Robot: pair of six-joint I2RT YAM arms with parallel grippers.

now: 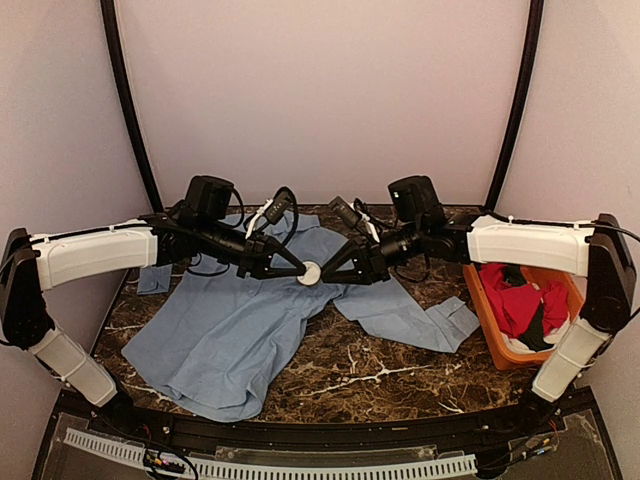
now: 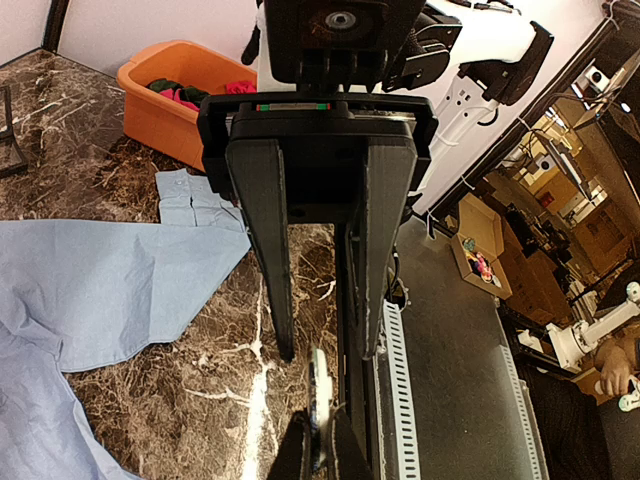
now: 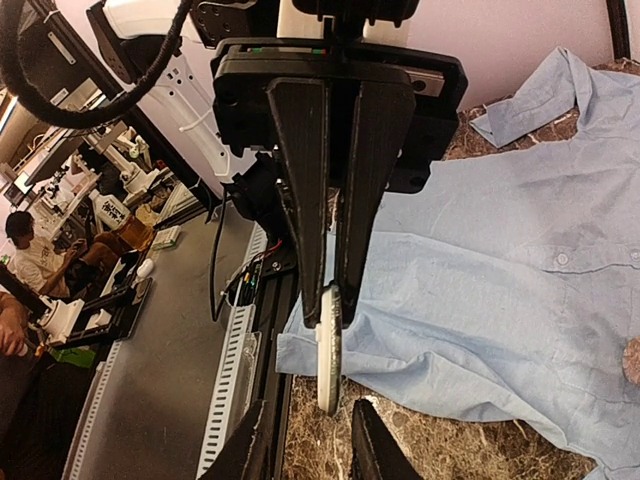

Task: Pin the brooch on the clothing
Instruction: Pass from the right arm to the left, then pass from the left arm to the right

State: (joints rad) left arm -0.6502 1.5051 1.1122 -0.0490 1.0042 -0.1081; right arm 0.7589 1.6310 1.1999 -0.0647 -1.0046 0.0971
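At the centre of the top view, between the two arms, hangs the brooch (image 1: 310, 272) — a small white disc held in the air over the shirt, not touching it. It looks light and rigid, thin when seen edge-on, with smooth faces that could slip or twist in a pinch. Its back is hidden, so I cannot tell whether the pin is open. The left fingers (image 3: 300, 200) are closed narrowly on it, clamping across the flat faces near the rim. That seems the sound place to hold it, since most of the disc stays free. The right fingers (image 2: 270, 250), coming from the opposite side, stand parted with a clear gap and grip nothing; their tips sit just beside the disc.

Below lies the shirt (image 1: 230, 340), light blue, spread a little rumpled across the left and centre of the frame, one sleeve reaching toward the lower right. It is thin, limp cloth — likely to yield under a pin rather than resist. I judge it wants pinching into a fold at the chest panel for the point to pass through. Under it is the dark marbled surface (image 1: 380, 370); at the right edge an orange bin (image 1: 478, 310) holds a red garment (image 1: 520, 305).
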